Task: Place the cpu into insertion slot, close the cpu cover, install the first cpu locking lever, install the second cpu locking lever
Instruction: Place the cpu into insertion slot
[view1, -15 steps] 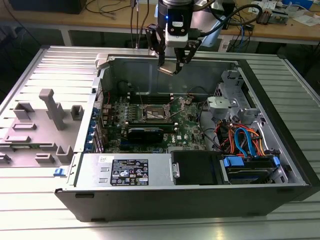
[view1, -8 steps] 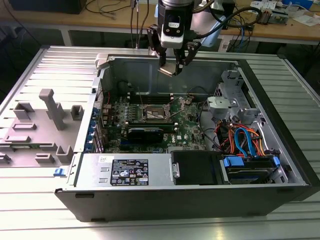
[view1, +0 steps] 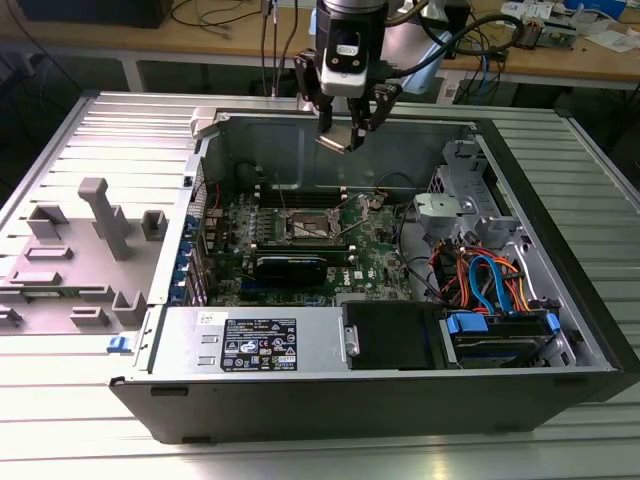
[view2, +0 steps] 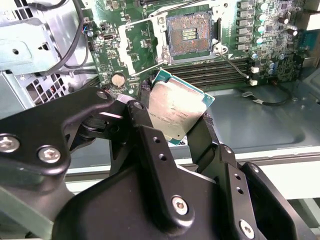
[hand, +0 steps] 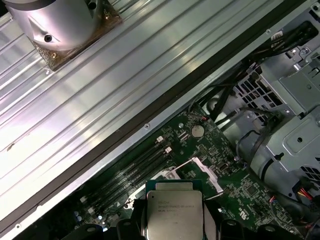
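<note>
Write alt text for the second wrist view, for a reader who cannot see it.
The black claw holds the cpu, tilted, by two opposite edges. Beyond it, on the green circuit board, the insertion slot lies uncovered and empty, next to the long memory slots.

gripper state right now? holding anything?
gripper: shut on the cpu, held in the air over the open case; the insertion slot is empty.
</note>
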